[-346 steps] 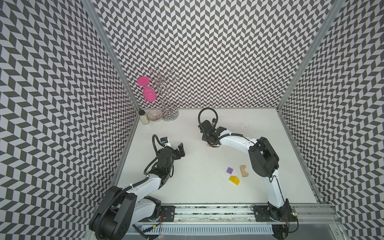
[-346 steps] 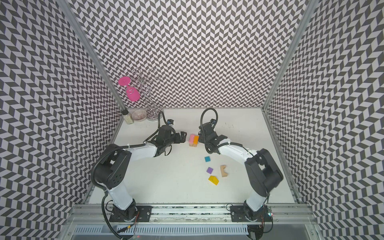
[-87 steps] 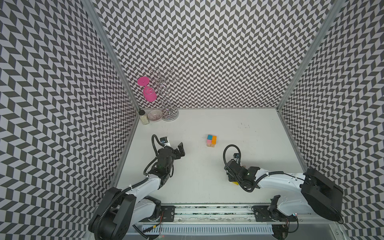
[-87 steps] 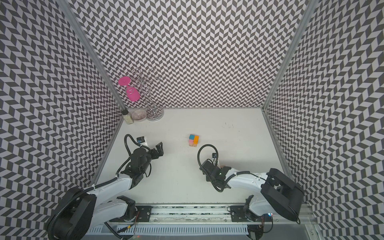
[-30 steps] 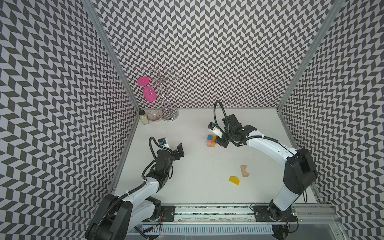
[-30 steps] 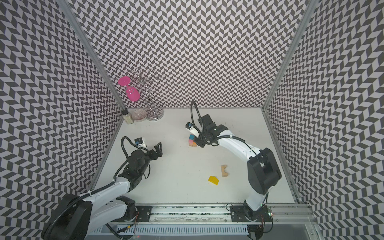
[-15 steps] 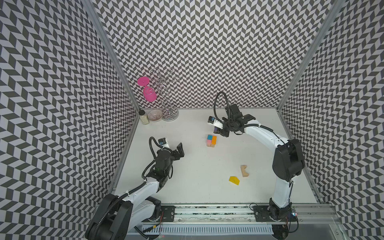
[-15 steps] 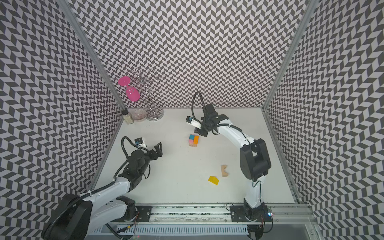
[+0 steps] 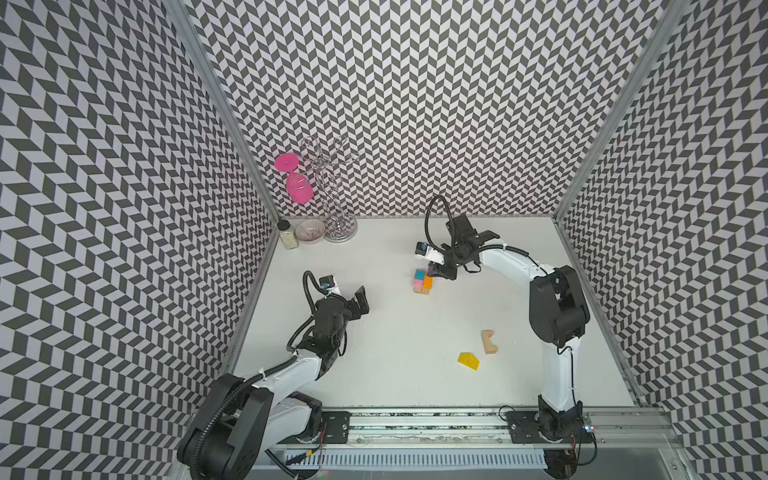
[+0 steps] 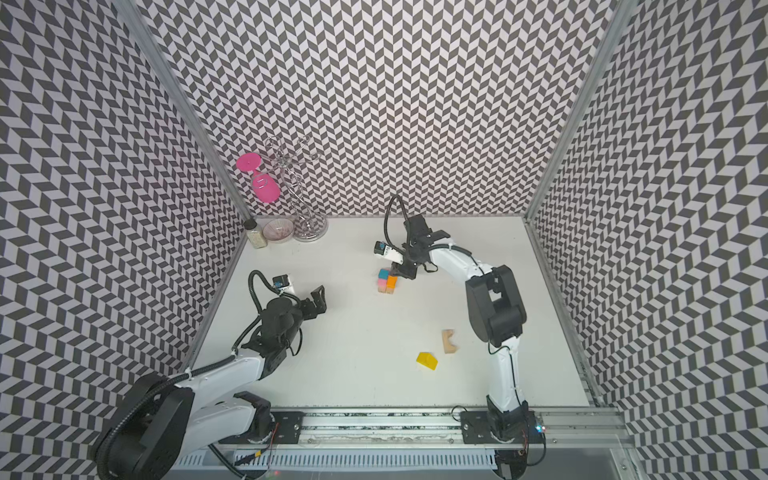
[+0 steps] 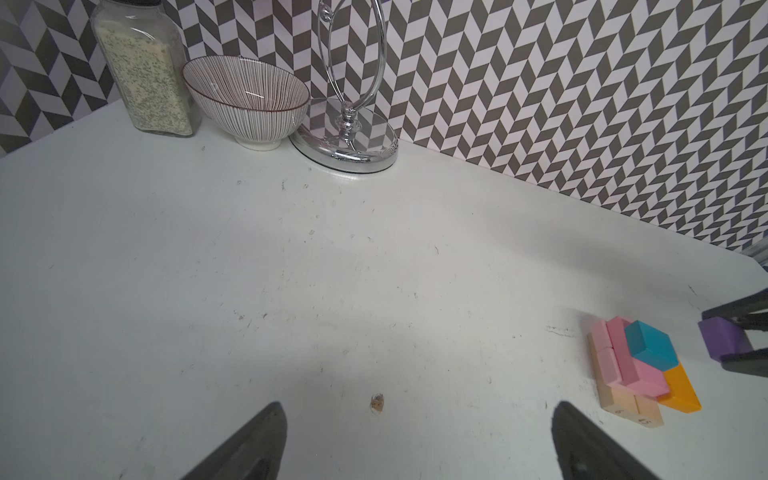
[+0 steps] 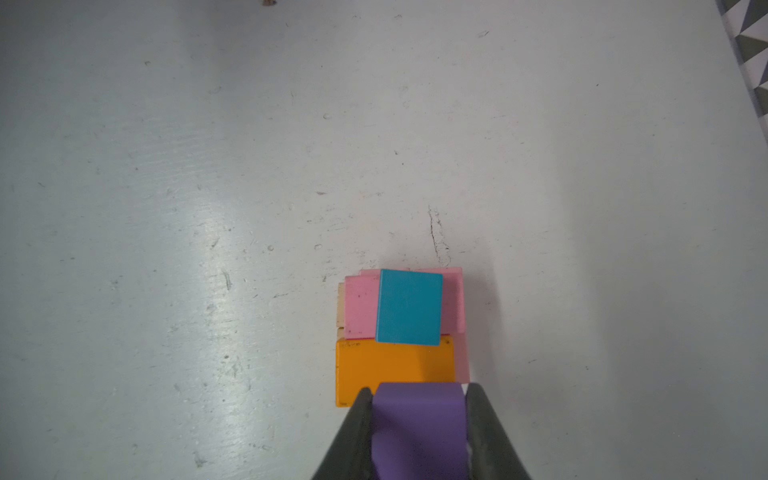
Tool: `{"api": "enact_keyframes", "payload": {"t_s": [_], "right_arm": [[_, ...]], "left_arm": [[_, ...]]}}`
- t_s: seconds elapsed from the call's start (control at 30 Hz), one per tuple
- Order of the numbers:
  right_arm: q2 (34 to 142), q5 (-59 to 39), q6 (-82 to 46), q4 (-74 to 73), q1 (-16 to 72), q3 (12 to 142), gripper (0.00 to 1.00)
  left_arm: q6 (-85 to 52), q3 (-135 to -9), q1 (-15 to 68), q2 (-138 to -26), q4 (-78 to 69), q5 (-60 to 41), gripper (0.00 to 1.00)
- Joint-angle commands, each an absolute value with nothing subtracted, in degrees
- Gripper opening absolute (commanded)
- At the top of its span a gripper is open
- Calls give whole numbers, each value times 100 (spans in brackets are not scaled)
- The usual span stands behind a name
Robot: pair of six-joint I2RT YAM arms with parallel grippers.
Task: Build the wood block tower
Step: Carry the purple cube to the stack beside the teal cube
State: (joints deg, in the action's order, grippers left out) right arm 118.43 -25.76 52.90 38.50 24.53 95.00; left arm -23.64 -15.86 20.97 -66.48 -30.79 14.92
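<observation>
R pincer [image 12: 419, 395] nearly closed, jaws clamped on both sides of a small purple wood cube [image 12: 417, 432]. It holds the cube just beside the tower [image 9: 422, 281]; in left wrist view they're not touching. Tower so far: tan bars [image 11: 623, 405] at base, then pink slabs [image 11: 640, 374] & orange slab [image 12: 390, 370], teal cube [image 12: 409, 306] on top, mid white surface [image 9: 395, 353]. L pincer [image 9: 359, 299] wide open, empty, well apart. Yellow roof-shaped block [image 9: 468, 360] & tan arch [image 9: 488, 342] lie loose nr front.

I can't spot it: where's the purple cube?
In the right wrist view, the purple cube is clamped in the right gripper, just beside the small tower, nearest its orange slab.
</observation>
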Motion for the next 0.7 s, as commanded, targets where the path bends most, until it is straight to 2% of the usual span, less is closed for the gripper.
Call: {"api": "enact_keyframes", "payload": {"t_s": [0.0, 0.67], "right_arm": [[11739, -2891, 5367, 3730, 2438, 9460, 2], [12153, -3155, 5347, 3979, 2444, 9771, 4]], "left_arm": [[-2373, -1672, 2061, -6559, -3177, 1565, 100], [-2391, -1609, 2065, -6460, -3171, 1530, 100]]}}
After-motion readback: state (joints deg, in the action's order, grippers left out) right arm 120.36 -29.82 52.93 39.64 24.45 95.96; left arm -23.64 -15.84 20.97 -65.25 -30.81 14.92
